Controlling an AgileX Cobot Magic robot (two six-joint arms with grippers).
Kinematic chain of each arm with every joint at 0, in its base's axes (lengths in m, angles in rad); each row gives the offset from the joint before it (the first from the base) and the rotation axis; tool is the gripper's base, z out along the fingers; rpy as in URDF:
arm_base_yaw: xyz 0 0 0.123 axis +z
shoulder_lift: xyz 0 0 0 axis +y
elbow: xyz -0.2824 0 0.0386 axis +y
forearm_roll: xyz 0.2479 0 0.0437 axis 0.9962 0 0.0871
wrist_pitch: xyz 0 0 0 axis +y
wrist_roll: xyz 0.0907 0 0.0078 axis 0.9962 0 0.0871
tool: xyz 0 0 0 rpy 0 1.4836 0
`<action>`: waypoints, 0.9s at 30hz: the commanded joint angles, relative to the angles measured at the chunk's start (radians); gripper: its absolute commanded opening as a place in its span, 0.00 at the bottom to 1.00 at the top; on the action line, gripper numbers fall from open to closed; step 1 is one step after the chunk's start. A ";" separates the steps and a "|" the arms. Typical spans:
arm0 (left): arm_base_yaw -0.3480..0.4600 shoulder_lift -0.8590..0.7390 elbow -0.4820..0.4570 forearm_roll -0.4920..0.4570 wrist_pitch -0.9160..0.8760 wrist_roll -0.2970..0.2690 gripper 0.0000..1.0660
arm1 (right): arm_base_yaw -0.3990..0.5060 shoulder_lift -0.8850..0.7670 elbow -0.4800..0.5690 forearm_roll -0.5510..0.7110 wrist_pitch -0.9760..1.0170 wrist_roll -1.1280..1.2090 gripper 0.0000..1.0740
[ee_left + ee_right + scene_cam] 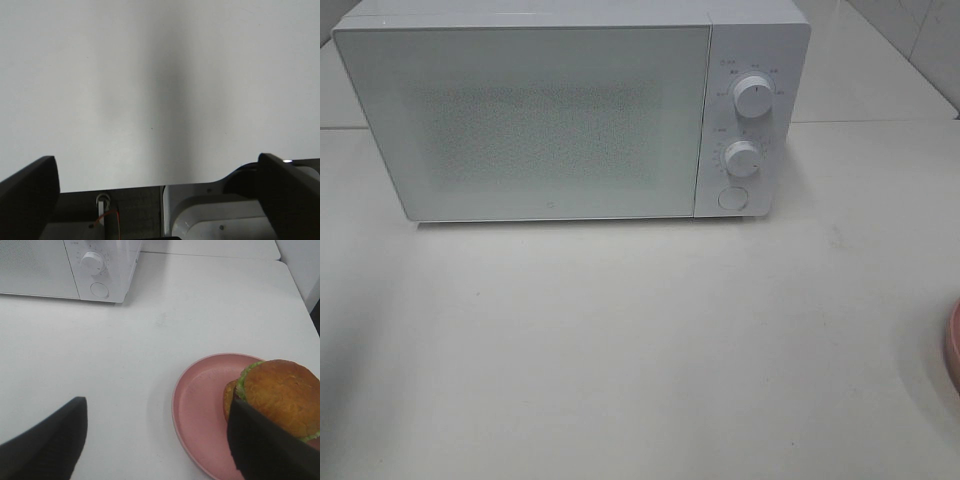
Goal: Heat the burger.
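Observation:
The burger point(282, 392), with a golden-brown bun and a fringe of green lettuce, sits on a round pink plate point(200, 405) in the right wrist view. My right gripper point(157, 445) is open above the table just short of the plate. One of its dark fingers point(270, 445) covers the burger's near side, and nothing is between the fingers. The white microwave point(520, 120) stands at the back with its door closed. My left gripper point(159, 200) is open over bare white table. Neither gripper shows in the exterior high view.
The microwave's panel carries two knobs point(753, 96) point(743, 158) and a round button point(732, 198). Only a sliver of the pink plate point(954, 345) shows at the right edge of the high view. The white table point(620, 340) spreads in front of the microwave.

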State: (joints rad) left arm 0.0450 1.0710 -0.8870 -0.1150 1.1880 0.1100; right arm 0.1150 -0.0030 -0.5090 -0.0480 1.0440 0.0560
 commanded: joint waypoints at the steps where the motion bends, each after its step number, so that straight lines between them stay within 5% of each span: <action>1: 0.003 -0.170 0.117 0.024 -0.101 0.007 0.92 | -0.006 -0.027 0.000 0.000 -0.008 0.005 0.70; 9: 0.003 -0.486 0.346 0.054 -0.207 0.007 0.92 | -0.006 -0.027 0.000 0.000 -0.008 0.005 0.70; 27: 0.000 -0.930 0.390 0.069 -0.149 -0.005 0.92 | -0.006 -0.027 0.000 0.000 -0.008 0.005 0.70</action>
State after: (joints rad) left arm 0.0450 0.1860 -0.5000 -0.0290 1.0390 0.1130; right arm 0.1150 -0.0030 -0.5090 -0.0480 1.0440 0.0560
